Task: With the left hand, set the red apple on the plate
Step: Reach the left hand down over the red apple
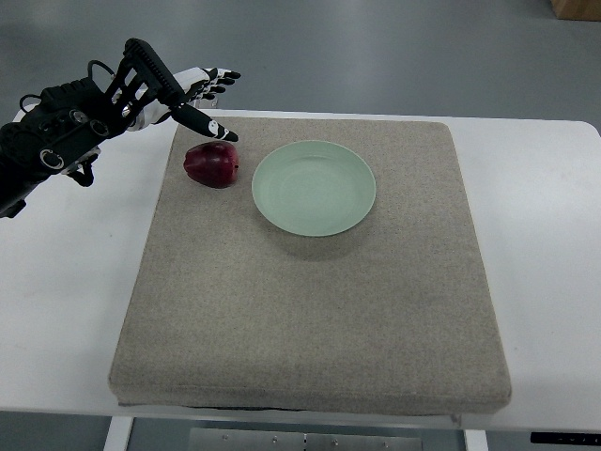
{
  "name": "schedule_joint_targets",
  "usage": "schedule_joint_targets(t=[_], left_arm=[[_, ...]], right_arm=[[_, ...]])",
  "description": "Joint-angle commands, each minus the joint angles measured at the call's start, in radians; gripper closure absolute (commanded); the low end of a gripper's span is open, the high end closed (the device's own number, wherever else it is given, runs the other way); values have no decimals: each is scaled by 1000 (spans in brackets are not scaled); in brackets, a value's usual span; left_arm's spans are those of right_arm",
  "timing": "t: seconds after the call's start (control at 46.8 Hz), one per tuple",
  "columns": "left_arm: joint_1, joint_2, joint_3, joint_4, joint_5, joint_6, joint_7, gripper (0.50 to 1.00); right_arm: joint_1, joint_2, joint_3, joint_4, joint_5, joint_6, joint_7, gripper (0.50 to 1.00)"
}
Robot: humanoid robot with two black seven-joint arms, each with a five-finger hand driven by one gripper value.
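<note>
While left hand (192, 94) hovers, fingers (218, 79) spread, thumb perhaps touching apple (210, 164) beside plate (282, 207).

**White table and grey floor around your workspace**

You are looking down on a white table (554, 282) that is filling most of the view, its far edge running across the upper part. A beige, coarse-woven mat (310, 310) is lying square on it, covering the middle and nearly reaching the near edge. Beyond the table, a smooth grey floor (376, 47) is catching soft, even light. A brown box (577, 8) is peeking in at the top right corner. Under the near edge, a metal frame piece (282, 439) is showing.
</note>
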Motion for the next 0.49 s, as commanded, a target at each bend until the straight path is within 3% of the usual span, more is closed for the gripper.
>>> schedule_joint_targets(t=[0.0, 0.321, 0.47], left_arm=[[-28, 6, 45, 0, 3, -48, 0, 510], [-86, 66, 183, -150, 141, -54, -3, 510], [-85, 70, 183, -164, 248, -37, -12, 510]], right_arm=[[0, 0, 0, 0, -1, 0, 0, 568], [0, 0, 0, 0, 1, 0, 0, 570], [0, 0, 0, 0, 1, 0, 0, 570]])
